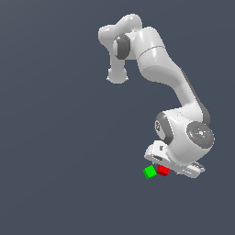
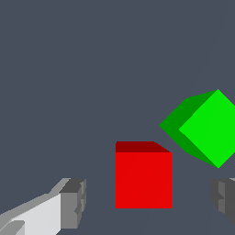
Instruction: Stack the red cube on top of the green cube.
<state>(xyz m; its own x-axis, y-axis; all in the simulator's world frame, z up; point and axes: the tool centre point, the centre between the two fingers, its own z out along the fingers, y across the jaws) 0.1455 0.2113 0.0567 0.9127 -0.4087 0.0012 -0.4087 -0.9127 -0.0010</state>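
Flat, even simulator light, no cast shadows or glare, slightly soft low-resolution renders, edges undistorted.

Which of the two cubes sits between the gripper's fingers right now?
The red cube. In the wrist view it lies in the gap between the open gripper's two fingers, untouched, while the green cube sits off to one side, rotated.

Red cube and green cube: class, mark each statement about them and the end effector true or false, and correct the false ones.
1. The red cube lies between the open fingers of the end effector. True.
2. The red cube sits on top of the green cube. False: they lie side by side.
3. The fingers clamp the green cube. False: it lies outside them.
4. In the exterior view, the green cube is left of the red one. True.
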